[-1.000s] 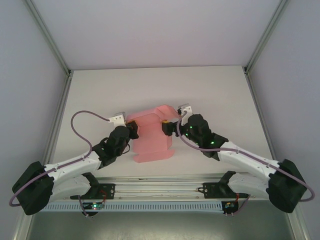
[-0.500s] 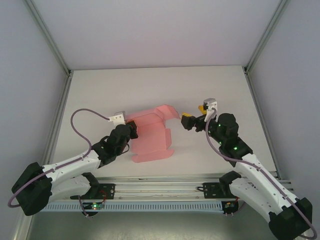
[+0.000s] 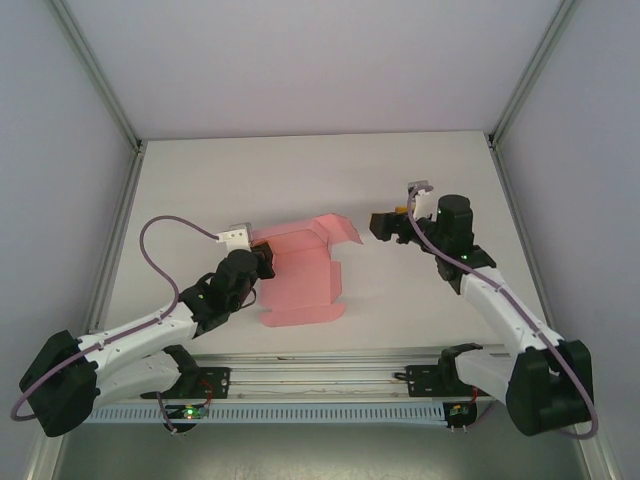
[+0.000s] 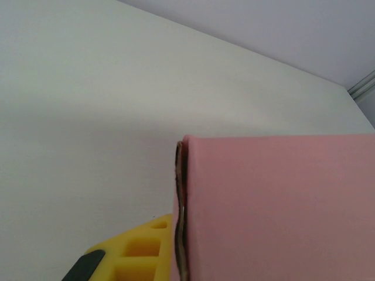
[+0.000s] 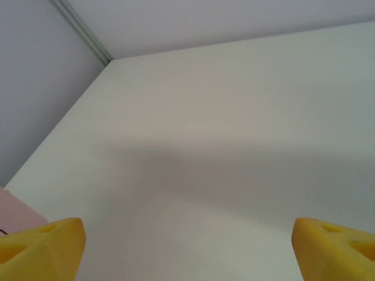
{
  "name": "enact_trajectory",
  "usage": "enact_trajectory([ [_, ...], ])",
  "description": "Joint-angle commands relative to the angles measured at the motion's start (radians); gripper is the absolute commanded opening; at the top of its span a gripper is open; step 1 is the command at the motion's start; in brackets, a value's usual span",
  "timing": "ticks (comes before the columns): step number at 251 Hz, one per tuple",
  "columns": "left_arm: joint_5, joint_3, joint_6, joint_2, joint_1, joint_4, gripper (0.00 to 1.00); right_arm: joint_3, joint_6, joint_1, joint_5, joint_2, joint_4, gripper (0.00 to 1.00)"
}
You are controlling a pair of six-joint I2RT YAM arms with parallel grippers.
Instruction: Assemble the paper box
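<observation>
The paper box (image 3: 300,285) looks light and floppy (crease-prone), best held by an edge. The left end effector (image 3: 263,262) pinches its edge; the right end effector (image 3: 384,222) gapes empty.

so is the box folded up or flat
Partly folded: the box lies mostly flat, far flap raised, left gripper shut on its left edge.

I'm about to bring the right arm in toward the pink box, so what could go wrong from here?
1. The left tool is the one pinching the paper box, and only at its left edge. Thin card held that way may bend or pivot if pushed.
2. The raised flap faces the open right tool, which is apart from it. A low or fast approach could crush the flap or shove the sheet rather than catch it.
</observation>
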Motion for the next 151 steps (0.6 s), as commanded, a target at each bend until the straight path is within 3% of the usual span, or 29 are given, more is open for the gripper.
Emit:
enact_trajectory([
  [1, -0.011, 0.021, 0.011, 0.000, -0.011, -0.004, 0.00, 0.031, -0.003, 0.016, -0.109, 0.036, 0.015, 0.90],
  [151, -0.007, 0.048, -0.011, 0.052, -0.011, 0.008, 0.00, 0.003, -0.026, 0.233, -0.216, 0.038, 0.078, 0.91],
])
